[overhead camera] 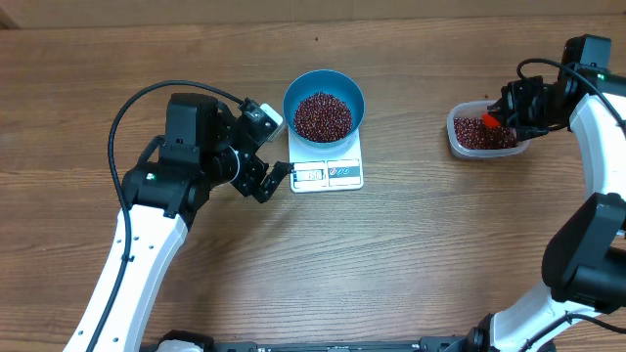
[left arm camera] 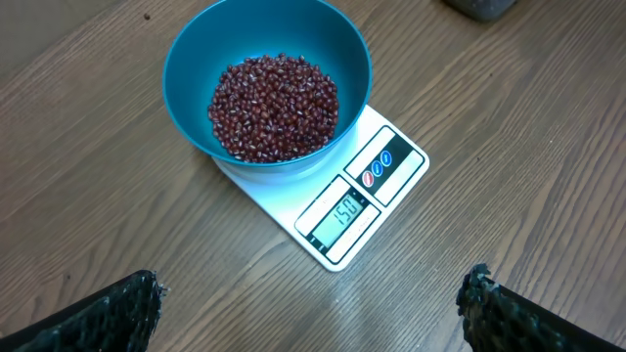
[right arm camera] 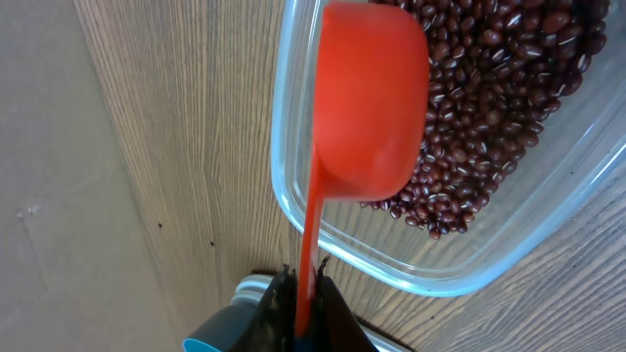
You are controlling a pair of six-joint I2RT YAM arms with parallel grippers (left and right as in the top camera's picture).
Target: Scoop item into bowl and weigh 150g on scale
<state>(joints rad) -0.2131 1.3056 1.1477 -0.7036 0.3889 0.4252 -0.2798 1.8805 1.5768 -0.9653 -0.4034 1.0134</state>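
Right end effector: clamped tight on the handle of the red scoop, which hangs over the clear tub.
Left end effector: spread fully wide, holding nothing, near the scale.
Beans: heaped in the blue bowl on the scale; the display seems to read 150.
Risk: a left-arm nudge of the scale would upset the reading — a jolted tub would scatter beans over the desk.

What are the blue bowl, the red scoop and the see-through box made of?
The blue bowl looks like smooth plastic: even color, soft shine on its wall. The red scoop also looks plastic, solid red but for a blue handle end, fairly matte. The see-through box seems clear plastic, though glass cannot be ruled out; the beans show through its glossy wall.
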